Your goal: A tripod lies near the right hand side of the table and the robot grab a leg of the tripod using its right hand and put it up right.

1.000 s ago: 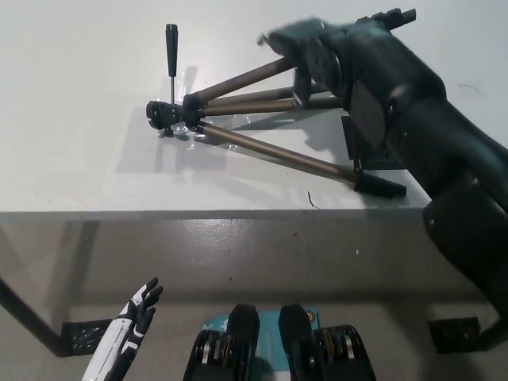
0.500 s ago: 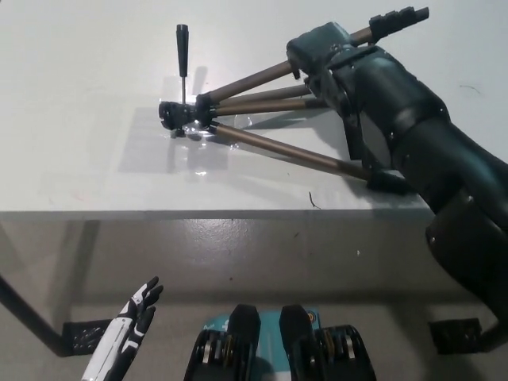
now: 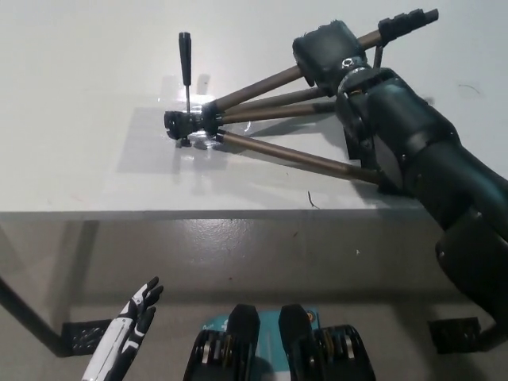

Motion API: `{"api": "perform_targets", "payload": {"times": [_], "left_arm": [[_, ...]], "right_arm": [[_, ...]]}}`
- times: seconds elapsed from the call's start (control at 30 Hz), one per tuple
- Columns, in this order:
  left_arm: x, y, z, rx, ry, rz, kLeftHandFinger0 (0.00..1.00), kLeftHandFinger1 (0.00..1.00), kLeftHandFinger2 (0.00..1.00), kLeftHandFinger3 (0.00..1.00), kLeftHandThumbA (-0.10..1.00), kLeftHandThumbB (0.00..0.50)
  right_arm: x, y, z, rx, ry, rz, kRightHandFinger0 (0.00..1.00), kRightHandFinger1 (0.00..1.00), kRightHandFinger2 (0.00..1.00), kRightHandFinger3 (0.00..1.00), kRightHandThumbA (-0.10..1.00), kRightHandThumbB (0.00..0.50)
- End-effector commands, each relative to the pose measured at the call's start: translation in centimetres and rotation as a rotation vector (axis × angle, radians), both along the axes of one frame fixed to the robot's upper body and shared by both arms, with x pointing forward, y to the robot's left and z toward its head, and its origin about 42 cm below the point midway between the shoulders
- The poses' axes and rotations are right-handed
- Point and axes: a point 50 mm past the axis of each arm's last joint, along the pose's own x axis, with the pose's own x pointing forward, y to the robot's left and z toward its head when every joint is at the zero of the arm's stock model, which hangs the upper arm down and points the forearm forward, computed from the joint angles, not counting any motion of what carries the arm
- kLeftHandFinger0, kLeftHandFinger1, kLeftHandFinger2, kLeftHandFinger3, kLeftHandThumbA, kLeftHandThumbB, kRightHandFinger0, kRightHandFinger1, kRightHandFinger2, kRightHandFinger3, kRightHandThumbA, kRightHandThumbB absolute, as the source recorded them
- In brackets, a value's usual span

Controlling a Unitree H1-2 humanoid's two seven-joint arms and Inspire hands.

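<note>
**Right hand on the upper tripod leg**

While the tripod [image 3: 262,119] lies on its side toward the right edge of the white table [image 3: 87,95], I see its legs fanned out to the right and its head pointing left — the pan handle [image 3: 185,54] sticks out toward the far edge. My black right hand [image 3: 327,52] sits wrapped over the uppermost leg, near its foot, fingers closed around it as far as I can tell. Its forearm hides the ends of the two lower legs. My white left hand [image 3: 131,321] rests below the table's near edge, fingers spread, holding nothing.
</note>
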Motion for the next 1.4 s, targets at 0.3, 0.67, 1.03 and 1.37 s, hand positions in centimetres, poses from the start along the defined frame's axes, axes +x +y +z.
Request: {"api": "perform_targets", "payload": {"times": [0.3,0.67,1.03,1.37], "left_arm": [[0.3,-0.3,1.3,0.043,-0.053,-0.057,1.00,1.00,1.00,1.00,1.00,0.360],[-0.1,-0.4,0.9,0.026,-0.047,-0.065,1.00,1.00,1.00,1.00,1.00,0.320],[-0.7,-0.7,0.3,0.026,-0.026,-0.059,1.00,1.00,1.00,1.00,1.00,0.342],[-1.3,-1.0,0.0,0.005,-0.018,-0.048,1.00,1.00,1.00,1.00,1.00,0.353]], "right_arm": [[-0.7,-2.0,23.8,1.307,-0.368,0.132,0.00,0.12,0.61,0.71,-0.10,0.121],[-0.9,-5.8,25.5,1.836,-0.313,0.192,0.00,0.17,0.58,0.73,-0.10,0.078],[0.0,-5.3,17.6,2.079,-0.255,0.132,0.00,0.19,0.61,0.68,-0.10,0.093],[-0.4,-1.6,7.7,2.061,-0.159,0.001,0.00,0.11,0.50,0.57,-0.10,0.103]]}}
